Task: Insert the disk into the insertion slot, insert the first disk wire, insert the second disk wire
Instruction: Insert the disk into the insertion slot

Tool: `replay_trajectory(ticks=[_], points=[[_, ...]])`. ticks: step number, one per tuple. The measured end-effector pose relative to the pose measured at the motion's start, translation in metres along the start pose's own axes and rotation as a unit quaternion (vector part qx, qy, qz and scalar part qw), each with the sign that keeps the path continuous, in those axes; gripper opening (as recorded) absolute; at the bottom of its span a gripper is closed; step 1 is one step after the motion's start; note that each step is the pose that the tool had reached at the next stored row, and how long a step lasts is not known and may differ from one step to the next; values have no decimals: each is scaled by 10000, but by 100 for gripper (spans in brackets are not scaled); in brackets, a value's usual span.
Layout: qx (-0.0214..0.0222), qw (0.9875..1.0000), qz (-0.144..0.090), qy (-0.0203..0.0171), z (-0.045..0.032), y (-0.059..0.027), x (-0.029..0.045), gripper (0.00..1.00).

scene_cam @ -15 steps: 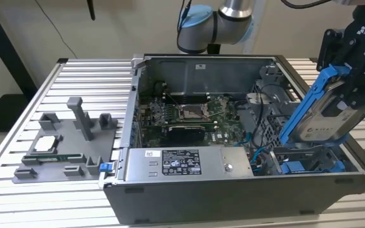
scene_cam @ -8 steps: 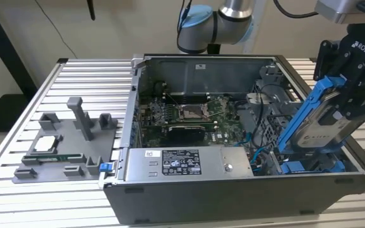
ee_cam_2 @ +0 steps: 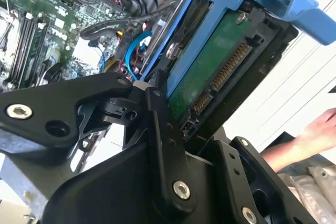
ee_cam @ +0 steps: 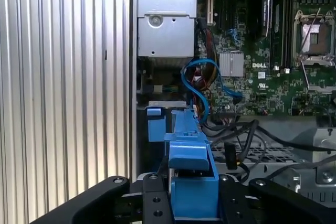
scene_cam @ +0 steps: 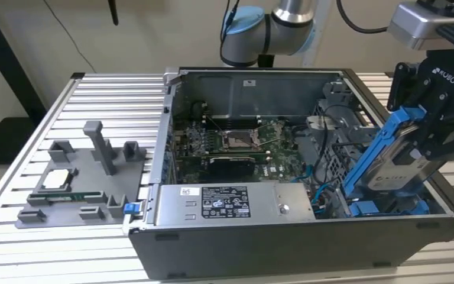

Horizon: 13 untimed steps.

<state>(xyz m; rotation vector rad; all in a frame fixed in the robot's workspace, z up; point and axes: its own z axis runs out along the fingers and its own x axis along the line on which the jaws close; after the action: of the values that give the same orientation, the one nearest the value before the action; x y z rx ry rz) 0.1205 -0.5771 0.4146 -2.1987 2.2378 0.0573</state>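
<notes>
The disk, a silver-grey drive in a bright blue carrier, stands steeply tilted over the right side of the open computer case. My gripper is shut on it from the exterior view's right. In the second wrist view the disk shows its green board and connector between my black fingers. In the first wrist view the blue carrier sits in my gripper. The disk's lower end reaches down to the insertion slot at the case's near right corner. Blue wires curl beside the bay.
The motherboard fills the middle of the case and the power supply lies along its near wall. A grey fixture tray with small parts rests on the slatted table. A person's hand is near the case.
</notes>
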Motion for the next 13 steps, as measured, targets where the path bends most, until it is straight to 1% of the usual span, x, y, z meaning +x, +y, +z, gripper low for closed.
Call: replay_trajectory(ticks=[2, 13], points=[[0, 10000, 0, -8, 37, -4, 4, 0], [0, 10000, -1, -11, 236, -9, 17, 0]])
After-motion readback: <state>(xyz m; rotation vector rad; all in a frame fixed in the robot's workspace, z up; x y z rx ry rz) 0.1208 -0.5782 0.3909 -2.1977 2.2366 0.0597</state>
